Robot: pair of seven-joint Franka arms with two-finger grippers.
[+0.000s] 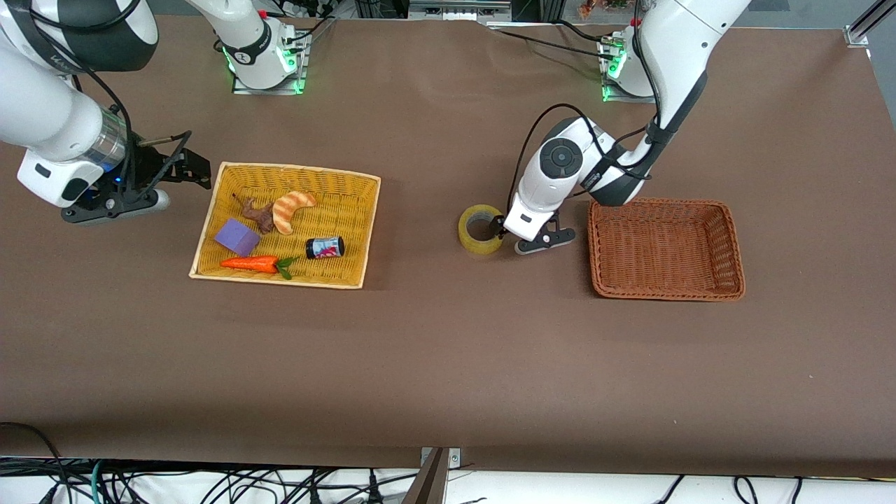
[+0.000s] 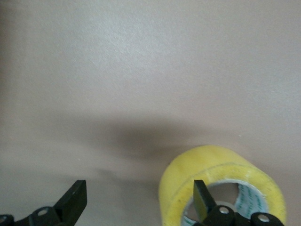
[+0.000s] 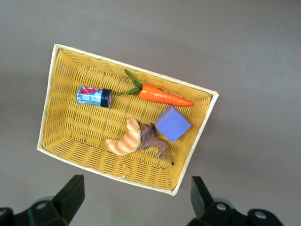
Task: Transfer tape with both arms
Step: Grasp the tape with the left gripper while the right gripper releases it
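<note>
Bare table all round the tape (image 1: 480, 229) except toward the brown basket (image 1: 665, 283), where the spread-fingered left gripper (image 1: 501, 229) crowds in, one finger above the ring's rim. Toward the yellow tray (image 1: 350, 231): open tabletop. Right gripper (image 1: 187, 168), fingers spread, well apart from the tape.

The left arm (image 1: 672, 63) is reaching down from its base, elbow bent, its white wrist (image 1: 553, 175) tilting low toward the counter (image 1: 448, 364). The left claw (image 1: 498, 234) is sitting just above the counter, right at the tape (image 1: 480, 229), which serves as the landmark here. In the left wrist view the left claw (image 2: 140, 203) is spread wide, with one finger (image 2: 201, 197) over the tape's (image 2: 221, 181) rim and the other finger (image 2: 75, 200) standing clear of the roll, over bare counter.

The right arm (image 1: 49, 119) is waiting well apart from the tape, toward its own end of the counter. The right claw (image 1: 183, 168) is hanging in the air with its fingers (image 3: 70, 195) parted wide, gripping nothing.
</note>
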